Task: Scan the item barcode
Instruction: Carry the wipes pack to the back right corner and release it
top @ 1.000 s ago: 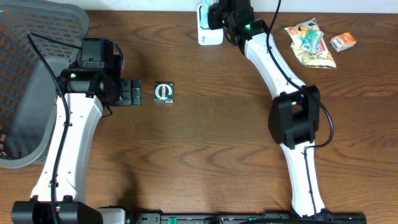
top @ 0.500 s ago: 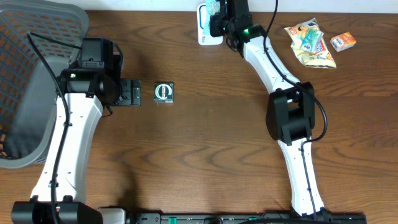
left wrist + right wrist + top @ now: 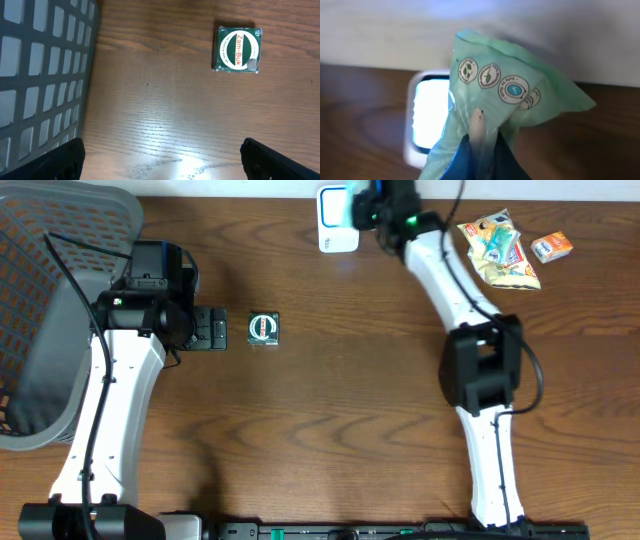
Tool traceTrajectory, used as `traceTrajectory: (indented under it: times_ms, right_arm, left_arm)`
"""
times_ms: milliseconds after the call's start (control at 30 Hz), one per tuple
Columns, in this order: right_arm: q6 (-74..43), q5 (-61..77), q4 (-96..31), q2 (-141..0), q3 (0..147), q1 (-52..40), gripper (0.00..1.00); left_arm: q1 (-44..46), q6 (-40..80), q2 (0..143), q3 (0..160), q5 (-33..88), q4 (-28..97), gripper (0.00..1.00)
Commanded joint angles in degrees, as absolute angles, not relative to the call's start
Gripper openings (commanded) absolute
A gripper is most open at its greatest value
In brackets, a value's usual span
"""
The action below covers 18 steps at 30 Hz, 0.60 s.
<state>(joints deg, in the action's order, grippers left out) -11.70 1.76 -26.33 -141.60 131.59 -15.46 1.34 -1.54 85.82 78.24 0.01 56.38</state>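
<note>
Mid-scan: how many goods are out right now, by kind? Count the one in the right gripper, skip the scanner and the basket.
Green pouch: 1
Zam-Buk tin: 1
Yellow snack bag: 1
Small orange box: 1
Total: 4

We see a dark brown wooden bench (image 3: 330, 410) with a grey mesh basket (image 3: 40, 310) at its left edge, its lattice wall rising over the wood. Well to the right of the basket a small green square box (image 3: 263, 329) lies flat on the bare wood, its round white label reading Zam-Buk facing up. Towards the back right a crinkled yellow snack packet (image 3: 498, 250) lies flat, and just beside it, further right, sits a little orange and white carton (image 3: 551, 247)
</note>
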Motion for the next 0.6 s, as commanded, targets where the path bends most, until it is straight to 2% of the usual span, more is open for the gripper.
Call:
traceTrajectory:
  times_ms: [0,233,467,533,567]
  right_arm:
    - [-12.4,-11.4,-29.7,-135.2,134.1,-10.8,0.01]
    - [-12.4,-17.3,-43.9,-135.1,133.9,-2.4,0.01]
    - [-12.4,-17.0,-48.3,-135.1,130.0,3.2,0.02]
    - [-12.4,-17.0,-48.6,-135.1,129.1,4.0,0.10]
    - [-12.4,-17.0,-48.6,-135.1,128.5,4.2,0.19]
  left_arm:
    - [1.4,-1.9,86.1,77.8,-0.5,56.4,0.98]
    - [1.4,-1.9,86.1,77.8,-0.5,56.4,0.98]
    - [1.4,-1.9,86.1,77.8,-0.5,56.4,0.98]
    - [1.4,-1.9,86.1,77.8,-0.5,56.4,0.98]
    - [1.4,-1.9,86.1,77.8,-0.5,56.4,0.98]
